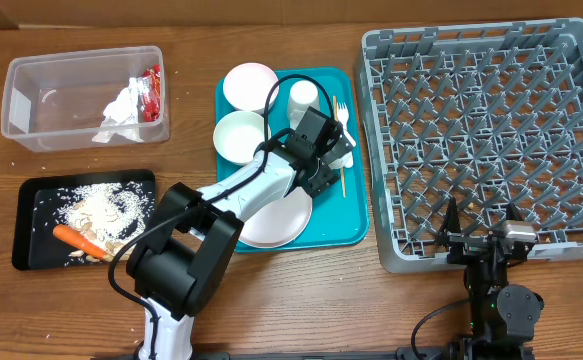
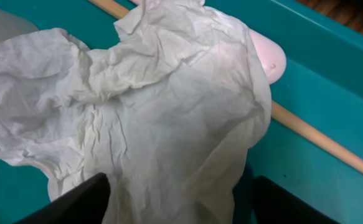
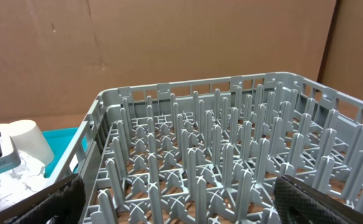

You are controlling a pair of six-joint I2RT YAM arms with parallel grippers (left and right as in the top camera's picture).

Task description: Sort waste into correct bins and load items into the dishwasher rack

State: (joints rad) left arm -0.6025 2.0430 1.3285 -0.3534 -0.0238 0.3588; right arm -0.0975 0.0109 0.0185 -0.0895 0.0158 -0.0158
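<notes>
My left arm (image 1: 249, 190) stretches long from its base, reaching diagonally forward and to the right. The wrist is bent over so my left tool (image 1: 336, 152) points downward, and its fingers (image 2: 81, 199) stand wide apart. My right arm (image 1: 501, 300) sits folded close above its own base. My right tool (image 1: 471, 238) is held low and level, facing forward, with its fingers (image 3: 330, 199) spread wide.
</notes>
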